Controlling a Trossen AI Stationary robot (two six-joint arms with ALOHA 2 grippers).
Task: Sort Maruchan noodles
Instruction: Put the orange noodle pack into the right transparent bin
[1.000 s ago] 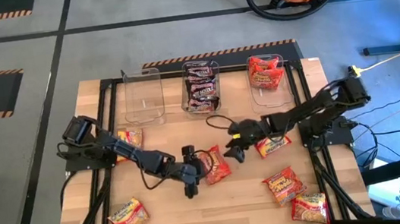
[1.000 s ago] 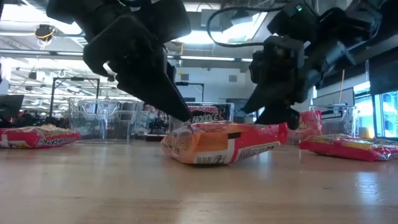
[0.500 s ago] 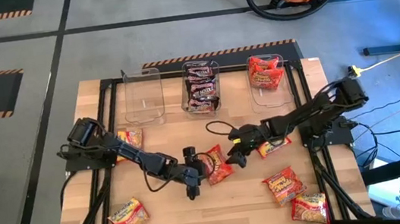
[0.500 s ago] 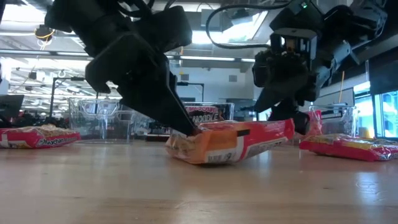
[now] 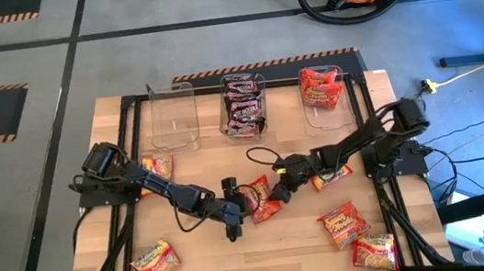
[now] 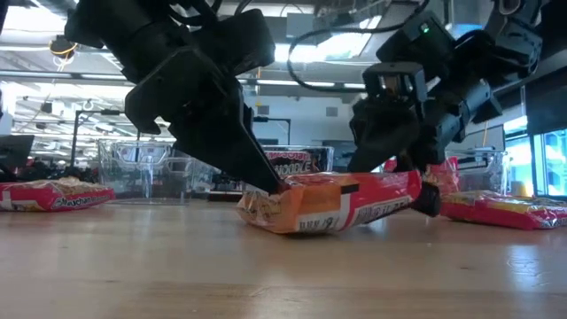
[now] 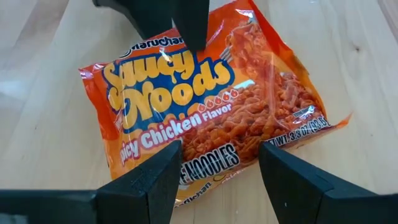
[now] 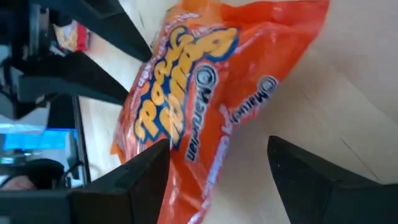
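Sliding in from the right, the right gripper [image 5: 282, 180] is now reaching the orange Saucy Noods packet [image 5: 263, 199] at the table's middle, where a second ago it was hanging farther off; the packet's right end is also lifting slightly.

Going left to right: the left tub [image 5: 174, 116] at the far edge is sitting with nothing visible in it, a red-orange packet [image 5: 157, 169] is lying near the left edge beside the left arm's base, and another [image 5: 153, 260] is lying near the front left corner. The left gripper [image 5: 236, 212] is pressing down at the Saucy Noods packet's left end, fingers spread around it rather than clamped. The right gripper is meeting the same packet's right end, fingers likewise parted with the wrapper between them.

The middle tub [image 5: 245, 105] is already holding dark packets and the right tub [image 5: 321, 89] red ones. Still loose on the right half are three more packets [image 5: 343, 223], so by my reckoning sorting is around halfway, with six packets left.
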